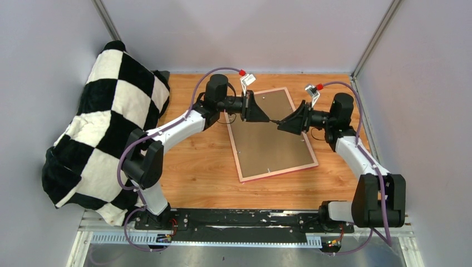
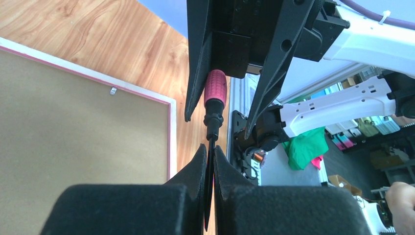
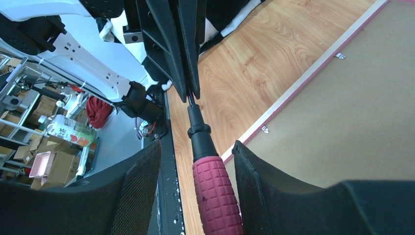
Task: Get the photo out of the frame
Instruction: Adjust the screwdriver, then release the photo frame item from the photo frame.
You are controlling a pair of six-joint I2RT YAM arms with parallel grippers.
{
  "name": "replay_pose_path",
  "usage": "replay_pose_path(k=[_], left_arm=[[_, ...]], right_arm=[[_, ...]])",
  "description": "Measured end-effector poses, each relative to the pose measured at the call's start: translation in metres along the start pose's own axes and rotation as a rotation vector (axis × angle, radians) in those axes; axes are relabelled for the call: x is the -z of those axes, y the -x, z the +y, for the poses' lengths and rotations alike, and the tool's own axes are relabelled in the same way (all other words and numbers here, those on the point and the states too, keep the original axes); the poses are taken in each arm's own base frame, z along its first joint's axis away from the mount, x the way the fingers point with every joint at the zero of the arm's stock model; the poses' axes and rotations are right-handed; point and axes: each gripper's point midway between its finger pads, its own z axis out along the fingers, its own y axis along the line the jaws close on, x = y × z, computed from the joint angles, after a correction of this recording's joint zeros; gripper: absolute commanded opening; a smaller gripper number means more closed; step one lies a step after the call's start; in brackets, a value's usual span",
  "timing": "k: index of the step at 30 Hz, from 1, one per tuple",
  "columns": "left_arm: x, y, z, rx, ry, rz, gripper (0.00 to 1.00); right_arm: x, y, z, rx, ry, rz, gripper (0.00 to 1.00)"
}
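**Midway over the frame, a screwdriver spans two grippers**

Squarely on the wooden table [image 1: 189, 167] lies the frame [image 1: 279, 172], a little right of centre and slightly skewed, its narrow pink border running all round. It lies with the brown backing board [image 1: 270, 147] uppermost. The photo cannot be seen from any view. Small metal tabs [image 3: 265, 129] sit along the inner edge of the border, over the rim of the board.

Above the far half of the frame the two arms meet tip to tip. The left gripper [image 2: 209, 152] reaches in from the left, its fingers pressed tight together on the thin dark shaft of a screwdriver [image 3: 214, 188]. The tool points away from that gripper toward the right arm, handle outermost.

The right gripper [image 3: 195, 147] comes in from the right with its fingers spread wide to either side of the ribbed pink handle. The right wrist view shows a gap on both sides of the handle, so the fingers are not gripping it. Only the left fingers carry the tool, which hangs clear of the backing board.

At the left side of the table a black-and-white checkered blanket [image 1: 106, 133] is heaped, well apart from the frame.
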Motion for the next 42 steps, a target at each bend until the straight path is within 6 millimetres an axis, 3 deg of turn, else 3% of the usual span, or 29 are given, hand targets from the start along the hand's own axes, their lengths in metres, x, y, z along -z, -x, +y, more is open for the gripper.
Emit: replay_pose_path(k=[11, 13, 15, 19, 22, 25, 28, 32, 36, 42], left_arm=[[-0.002, -0.001, -0.002, 0.045, -0.027, -0.014, 0.00], [-0.002, -0.002, -0.003, 0.047, -0.034, -0.013, 0.00], [-0.002, -0.002, -0.005, 0.050, -0.048, -0.011, 0.00], [-0.001, -0.003, -0.010, 0.056, -0.075, 0.000, 0.00], [0.000, -0.002, -0.009, 0.066, -0.078, -0.002, 0.16], [0.001, 0.000, -0.001, 0.078, -0.058, -0.014, 0.24], [0.009, 0.008, 0.017, 0.099, -0.005, -0.047, 0.53], [0.040, 0.031, 0.059, 0.122, 0.127, -0.147, 0.76], [0.076, 0.051, 0.092, 0.122, 0.232, -0.230, 0.98], [0.120, 0.063, 0.132, 0.038, 0.419, -0.323, 1.00]], right_arm=[[-0.002, 0.000, 0.004, -0.011, 0.019, -0.025, 0.40], [-0.002, 0.002, 0.005, -0.009, 0.022, -0.031, 0.28], [-0.002, 0.003, 0.006, -0.001, 0.024, -0.037, 0.03], [-0.001, 0.001, 0.013, 0.019, 0.046, -0.031, 0.00], [0.000, 0.002, 0.014, 0.029, 0.043, -0.036, 0.00], [-0.001, 0.002, 0.011, 0.033, 0.022, -0.045, 0.00], [-0.001, -0.003, 0.004, 0.022, -0.019, -0.041, 0.00], [-0.001, -0.010, 0.007, 0.051, -0.034, -0.008, 0.00], [0.001, -0.010, -0.006, 0.101, -0.116, -0.005, 0.00], [0.002, -0.021, -0.039, 0.111, -0.307, 0.018, 0.00]])
